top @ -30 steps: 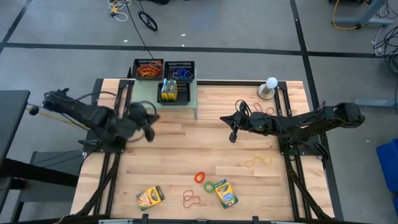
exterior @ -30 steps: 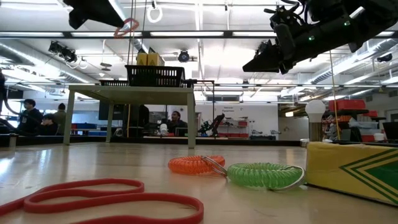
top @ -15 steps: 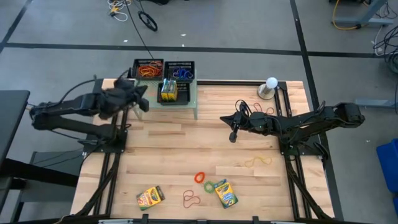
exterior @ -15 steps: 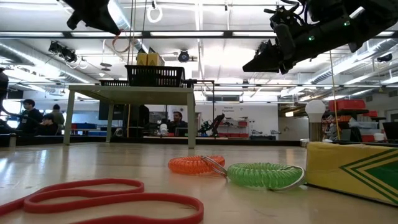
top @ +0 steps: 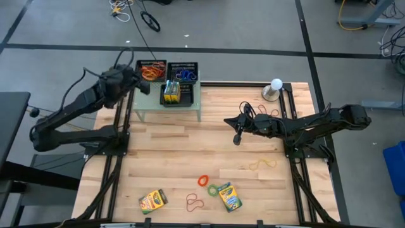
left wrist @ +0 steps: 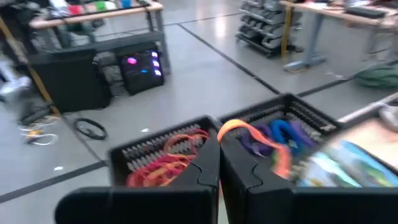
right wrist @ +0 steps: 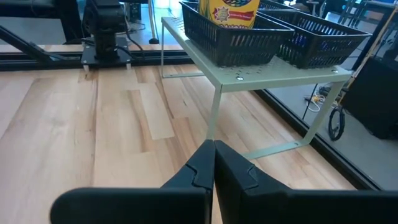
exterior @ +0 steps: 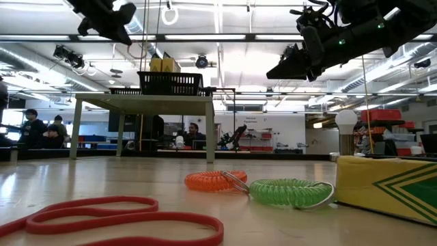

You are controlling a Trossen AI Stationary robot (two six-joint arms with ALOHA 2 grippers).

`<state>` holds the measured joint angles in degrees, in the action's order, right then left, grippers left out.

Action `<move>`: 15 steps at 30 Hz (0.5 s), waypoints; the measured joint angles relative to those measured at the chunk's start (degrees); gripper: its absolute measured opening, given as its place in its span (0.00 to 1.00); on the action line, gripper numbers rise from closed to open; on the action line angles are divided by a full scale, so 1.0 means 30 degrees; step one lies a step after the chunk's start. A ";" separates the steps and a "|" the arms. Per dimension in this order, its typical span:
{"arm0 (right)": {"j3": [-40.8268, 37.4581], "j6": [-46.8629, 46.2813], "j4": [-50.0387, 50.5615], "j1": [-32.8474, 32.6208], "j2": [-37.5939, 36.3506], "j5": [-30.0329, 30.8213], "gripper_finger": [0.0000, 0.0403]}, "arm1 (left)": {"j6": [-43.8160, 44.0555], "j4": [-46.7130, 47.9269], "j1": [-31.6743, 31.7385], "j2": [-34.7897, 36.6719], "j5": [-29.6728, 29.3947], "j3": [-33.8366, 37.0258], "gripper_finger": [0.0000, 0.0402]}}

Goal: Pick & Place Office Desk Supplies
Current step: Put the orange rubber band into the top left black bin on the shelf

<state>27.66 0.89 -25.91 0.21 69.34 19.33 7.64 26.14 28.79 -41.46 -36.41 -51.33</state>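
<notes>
My left gripper point(top: 143, 87) hangs by the far left corner of the table, just in front of the black mesh trays, shut on an orange rubber band point(left wrist: 249, 132). The left tray point(top: 150, 69) holds red and orange bands, the right tray point(top: 184, 73) blue and purple ones. A nearer tray point(top: 172, 93) holds crayon boxes. All three stand on the pale green shelf point(top: 191, 106). My right gripper point(top: 236, 137) is shut on nothing, above the middle of the table. My left gripper pinches the orange rubber band between its two shut fingers point(left wrist: 205, 163), by one end of the loop point(left wrist: 222, 127). The fingers point nearly level toward the table's far side. The loop sticks out past the tips and droops slack point(exterior: 140, 49), lifted clear above the trays.
Near the front edge lie two crayon boxes point(top: 152, 200) point(top: 229, 196), an orange band point(top: 203, 180), a green band point(top: 213, 188) and a red band point(top: 194, 202). A yellow band point(top: 262, 164) lies right of centre. A white ball on a stand point(top: 274, 88) is at the far right.
My left gripper has swung from above the table's left side toward the far edge, up to the trays on the shelf, turning as it went. It has stayed shut and carried the rubber band along, which dangles below it.
</notes>
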 joint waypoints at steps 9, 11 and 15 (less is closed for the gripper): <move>0.0000 0.0000 -0.0015 0.0000 0.0007 0.0000 0.03 | -0.1601 -0.2539 0.5025 -0.3093 0.3248 0.0000 0.01; 0.0000 0.0000 -0.0022 0.0000 0.0007 -0.0007 0.03 | -0.1774 -0.2552 0.5847 -0.4011 0.3576 0.0000 0.01; 0.0000 0.0060 -0.0022 0.0000 0.0007 -0.0003 0.03 | -0.1599 -0.2587 0.7184 -0.5110 0.4333 0.0000 0.01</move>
<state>27.66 1.06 -25.98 0.21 69.36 19.32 2.85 18.37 50.35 -56.79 -23.41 -51.33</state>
